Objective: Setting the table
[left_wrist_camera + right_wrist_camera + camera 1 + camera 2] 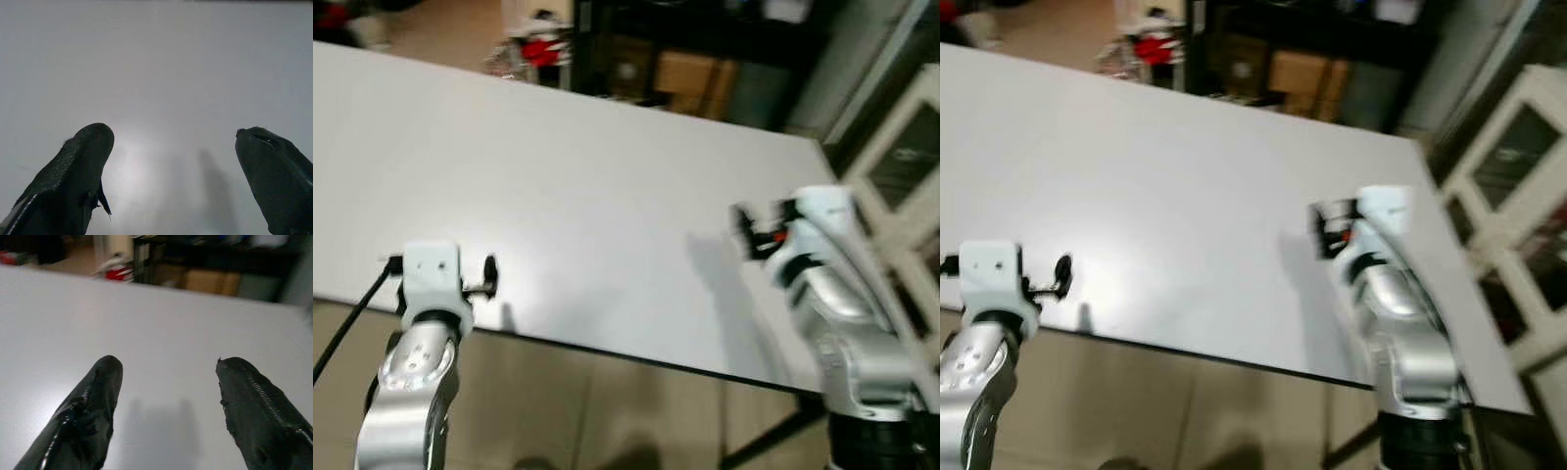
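The left claw (173, 161) is spread wide and holds nothing, its two black fingers (78, 171) poised over bare white surface. In the left eye view its wrist sits at the lower left of the frame, just over the near edge of the desk (607, 186). The right claw (166, 401) is likewise spread and empty, hovering above the desk at the right of the frame, near the far right corner.

No plate, cup or cutlery lies on the desk, so the things for setting it cannot be placed from these pictures. They may be among the blurred clutter (543, 49) and boxes (690, 78) on the floor across the upper part of the frame, but that is too soft to tell.

The risks from here, as I judge them: the head views are blurred, so the robot may be moving, and either arm could knock the desk edge. The white frame (901, 186) at the right edge stands close to the right arm and could be clipped in a turn.
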